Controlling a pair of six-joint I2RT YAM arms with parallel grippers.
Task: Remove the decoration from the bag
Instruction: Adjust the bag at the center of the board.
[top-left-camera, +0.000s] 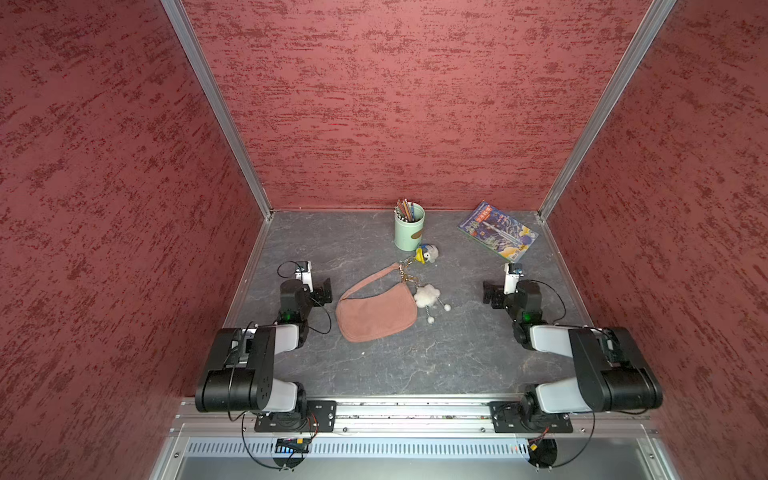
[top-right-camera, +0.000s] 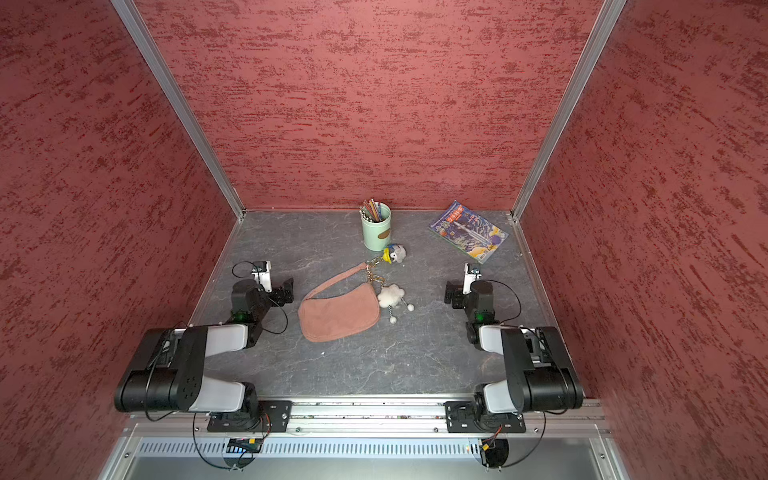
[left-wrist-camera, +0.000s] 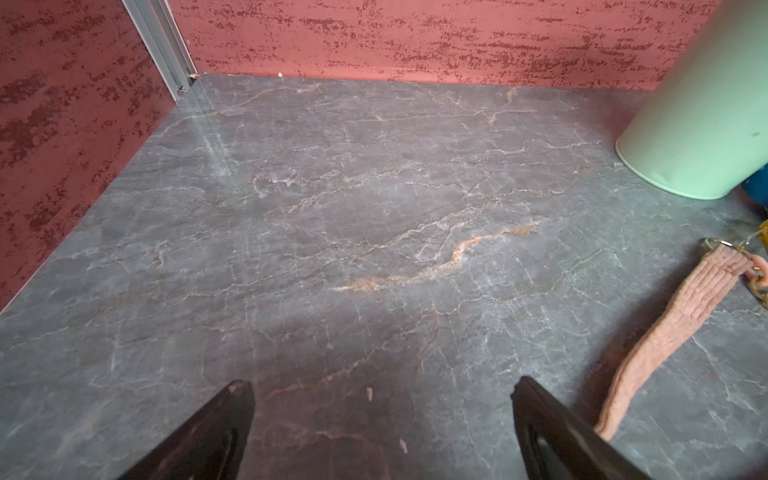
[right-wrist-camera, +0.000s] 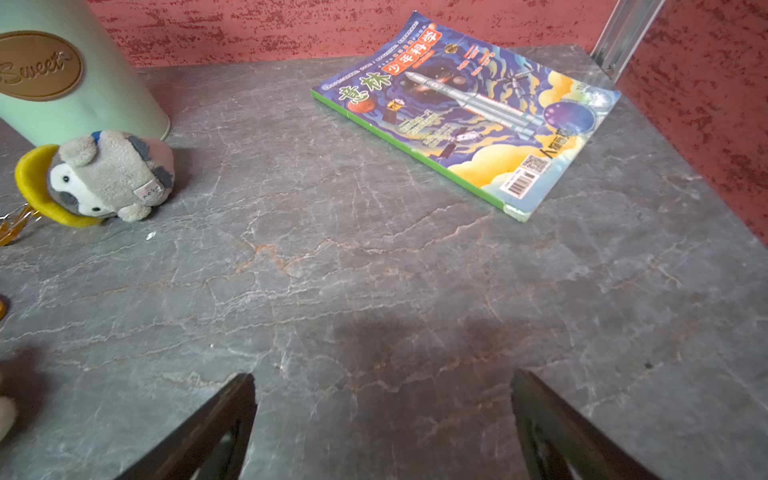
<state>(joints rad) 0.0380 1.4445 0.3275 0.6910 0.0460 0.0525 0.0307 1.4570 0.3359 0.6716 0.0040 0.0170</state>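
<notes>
The dusty-pink bag (top-left-camera: 376, 313) (top-right-camera: 338, 316) lies flat mid-table, its strap (left-wrist-camera: 665, 332) arching toward the back. Gold clasps (top-left-camera: 407, 270) at the strap's right end carry two decorations: a white fluffy charm (top-left-camera: 427, 296) (top-right-camera: 390, 296) with bead legs, beside the bag, and a grey plush with a yellow rim (top-left-camera: 427, 253) (right-wrist-camera: 108, 178), farther back. My left gripper (top-left-camera: 323, 291) (left-wrist-camera: 382, 386) hovers open just left of the bag, holding nothing. My right gripper (top-left-camera: 492, 296) (right-wrist-camera: 382, 380) stands open and empty, well right of the charms.
A mint-green cup (top-left-camera: 409, 228) (right-wrist-camera: 62, 75) of pencils stands right behind the grey plush. A colourful magazine (top-left-camera: 498, 230) (right-wrist-camera: 469, 112) lies at the back right corner. Red textured walls close in the grey marble table (top-left-camera: 374, 365) on three sides.
</notes>
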